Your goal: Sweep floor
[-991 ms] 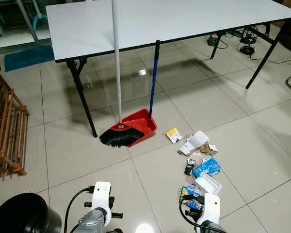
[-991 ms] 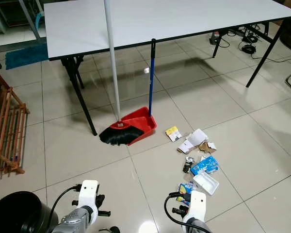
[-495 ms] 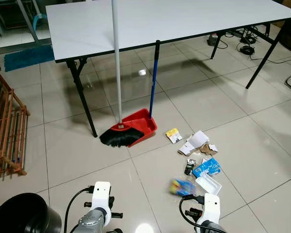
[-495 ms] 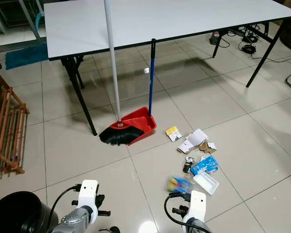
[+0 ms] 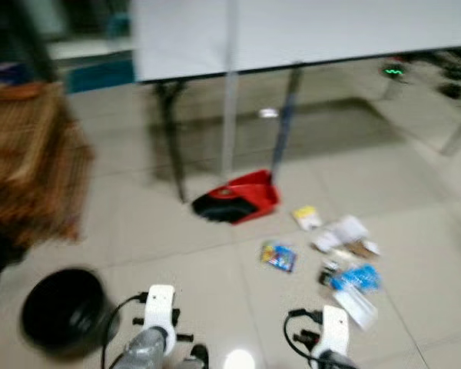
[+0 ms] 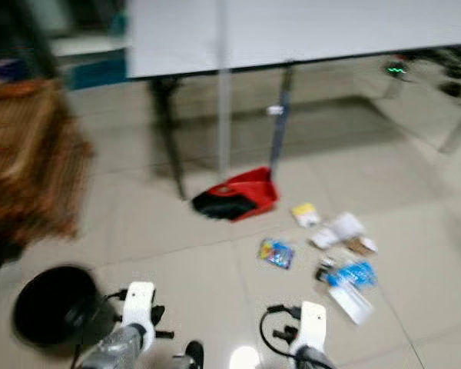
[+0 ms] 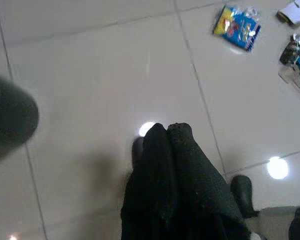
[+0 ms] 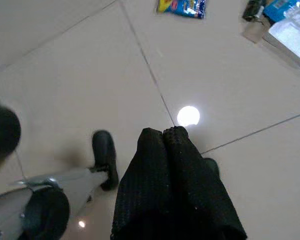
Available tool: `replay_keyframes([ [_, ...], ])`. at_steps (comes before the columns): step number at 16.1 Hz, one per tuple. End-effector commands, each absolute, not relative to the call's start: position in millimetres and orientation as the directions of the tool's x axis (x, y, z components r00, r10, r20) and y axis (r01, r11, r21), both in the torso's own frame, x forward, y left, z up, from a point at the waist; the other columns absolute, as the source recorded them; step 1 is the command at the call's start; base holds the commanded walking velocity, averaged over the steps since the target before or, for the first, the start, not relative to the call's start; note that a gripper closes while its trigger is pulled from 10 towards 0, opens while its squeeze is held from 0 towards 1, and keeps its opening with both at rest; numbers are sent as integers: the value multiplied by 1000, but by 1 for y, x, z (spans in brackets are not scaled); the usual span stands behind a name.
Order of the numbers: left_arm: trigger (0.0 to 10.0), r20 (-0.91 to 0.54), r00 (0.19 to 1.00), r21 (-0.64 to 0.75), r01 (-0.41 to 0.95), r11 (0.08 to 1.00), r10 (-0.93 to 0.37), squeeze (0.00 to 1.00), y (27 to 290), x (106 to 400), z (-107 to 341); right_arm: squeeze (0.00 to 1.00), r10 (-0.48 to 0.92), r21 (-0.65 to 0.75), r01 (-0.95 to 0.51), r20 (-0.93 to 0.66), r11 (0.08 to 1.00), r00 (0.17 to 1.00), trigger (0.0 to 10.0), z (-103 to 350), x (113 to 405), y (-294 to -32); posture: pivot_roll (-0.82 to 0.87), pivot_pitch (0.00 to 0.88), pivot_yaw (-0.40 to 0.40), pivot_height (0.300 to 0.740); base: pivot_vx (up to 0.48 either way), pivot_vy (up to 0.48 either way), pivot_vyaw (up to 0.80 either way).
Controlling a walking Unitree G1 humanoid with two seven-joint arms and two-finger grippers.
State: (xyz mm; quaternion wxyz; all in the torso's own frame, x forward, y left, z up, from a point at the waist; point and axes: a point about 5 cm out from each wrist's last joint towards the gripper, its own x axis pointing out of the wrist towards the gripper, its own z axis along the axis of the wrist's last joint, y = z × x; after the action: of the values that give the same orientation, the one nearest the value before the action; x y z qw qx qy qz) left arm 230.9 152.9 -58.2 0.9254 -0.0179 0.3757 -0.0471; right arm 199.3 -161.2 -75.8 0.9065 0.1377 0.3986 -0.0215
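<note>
Broom [image 5: 229, 138] is seen upright in the blurred left eye view, bristles in the red dustpan [image 5: 246, 201] at the table's [image 5: 307, 31] front edge; litter [image 5: 342, 254] scattered on the floor [image 5: 177, 254] beside. Left wrist view: left gripper [image 7: 166, 131] clenched, empty, above tile. Right wrist view: right gripper [image 8: 162, 134] clenched, empty, snack packet [image 8: 182, 6] beyond.

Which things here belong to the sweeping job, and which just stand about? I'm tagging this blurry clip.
For the job:
broom
red dustpan
colourful wrapper
litter pile
black bin

Standing about:
white table
wooden rack
blue mat

Both grippers, left and right, hang idle.
</note>
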Motion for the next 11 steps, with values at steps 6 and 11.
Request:
replay_keyframes([
  [6, 10000, -709, 697, -66, 86, 994, -107, 0, 154, 226, -62, 0, 71, 230, 153, -739, 961, 670, 10000, -79, 194, -160, 18, 163, -2, 740, 0, 0, 756],
  [11, 10000, -702, 703, -66, 91, 994, -112, 0, 153, 227, -61, 0, 54, 233, 183, -745, 955, 665, 10000, -80, 193, -162, 19, 166, -1, 740, 0, 0, 108],
])
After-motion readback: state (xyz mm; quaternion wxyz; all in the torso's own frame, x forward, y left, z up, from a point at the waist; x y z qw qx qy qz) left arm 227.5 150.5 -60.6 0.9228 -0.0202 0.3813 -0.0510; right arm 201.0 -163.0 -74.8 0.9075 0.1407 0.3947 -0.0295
